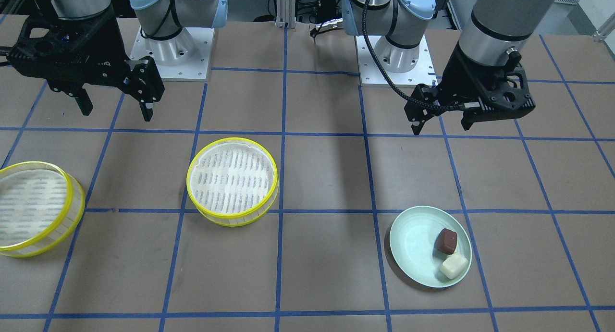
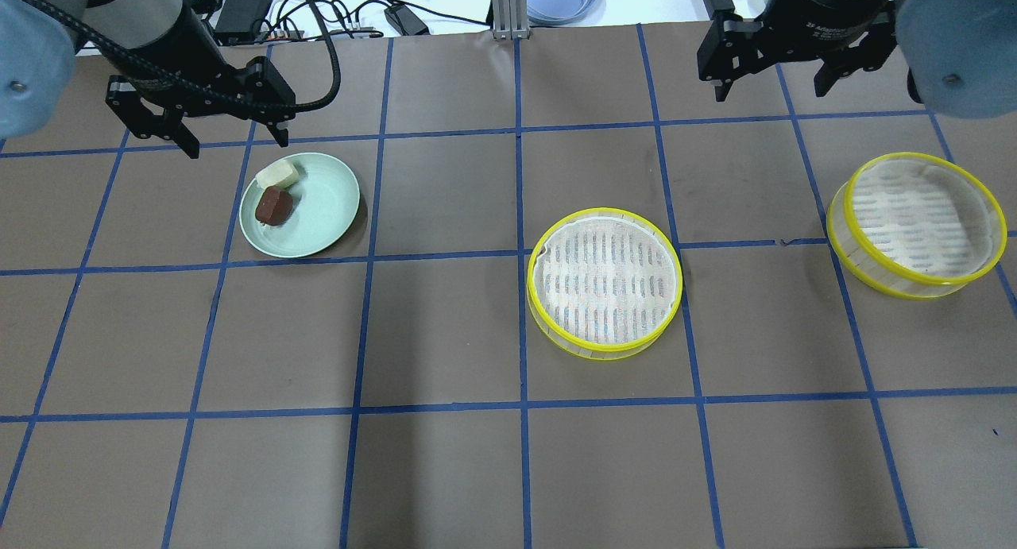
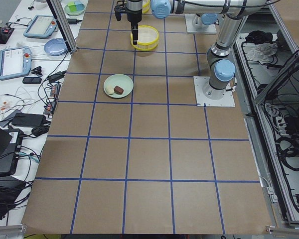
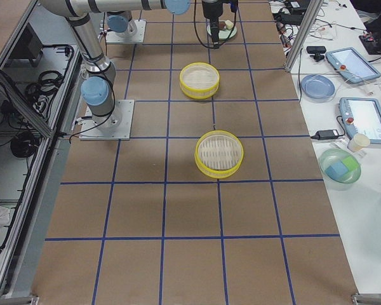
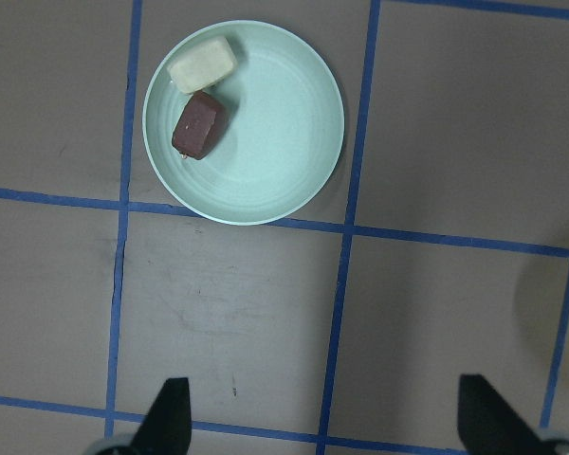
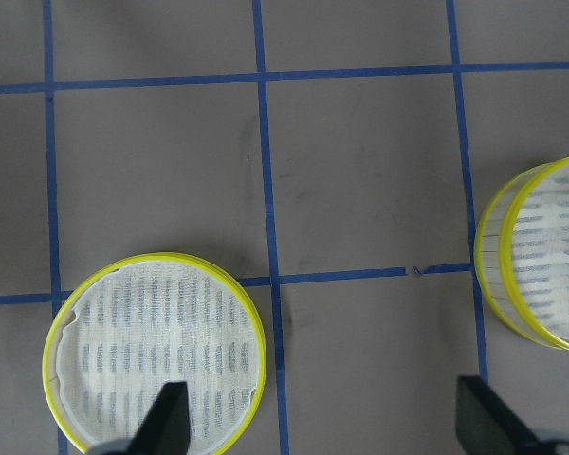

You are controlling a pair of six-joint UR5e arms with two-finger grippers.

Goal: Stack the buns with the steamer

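Observation:
A dark reddish-brown bun (image 1: 446,240) and a cream-white bun (image 1: 454,265) lie side by side on a pale green plate (image 1: 413,245). They also show in the overhead view, brown (image 2: 273,206) and cream (image 2: 277,173), and in the left wrist view, brown (image 5: 198,125) and cream (image 5: 202,64). My left gripper (image 2: 237,142) is open and empty, raised above the table just short of the plate (image 2: 318,207). My right gripper (image 2: 768,94) is open and empty, high above the table between two yellow-rimmed steamer trays, one in the middle (image 2: 604,283) and one at the right (image 2: 914,223).
Both steamer trays are empty and stand apart; they show in the right wrist view too, lower left and right (image 6: 550,256). The arm bases (image 1: 178,58) are at the robot's edge of the brown table with blue grid tape.

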